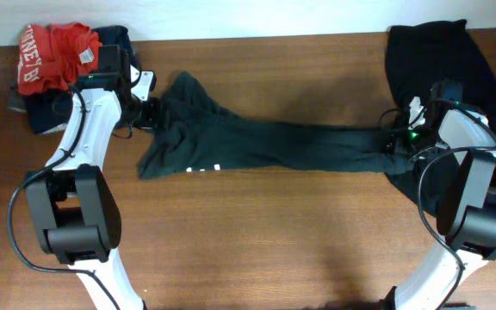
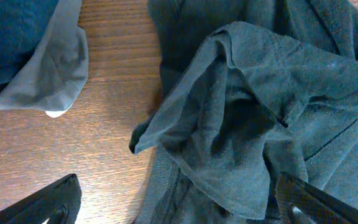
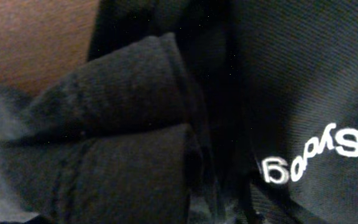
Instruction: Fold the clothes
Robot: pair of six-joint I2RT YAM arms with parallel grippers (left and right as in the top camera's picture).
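A black T-shirt [image 1: 265, 142] lies stretched in a long band across the table, with small white marks on its lower edge. Its left end is bunched and spread out. My left gripper [image 1: 151, 110] is open over that bunch. In the left wrist view its fingers [image 2: 179, 208] stand wide apart, with folds of the shirt [image 2: 260, 93] between them. The shirt tapers to a point at my right gripper [image 1: 392, 142], which is still partly open and closing on it. The right wrist view is filled with bunched dark cloth [image 3: 123, 124] and a small white logo [image 3: 312, 155]. The fingers are hidden there.
A pile of red [image 1: 54, 53], navy [image 1: 114, 39] and grey [image 2: 48, 74] garments sits at the back left corner. A heap of black clothes [image 1: 437, 52] lies at the back right, under the right arm. The wooden table [image 1: 274, 232] shows in front.
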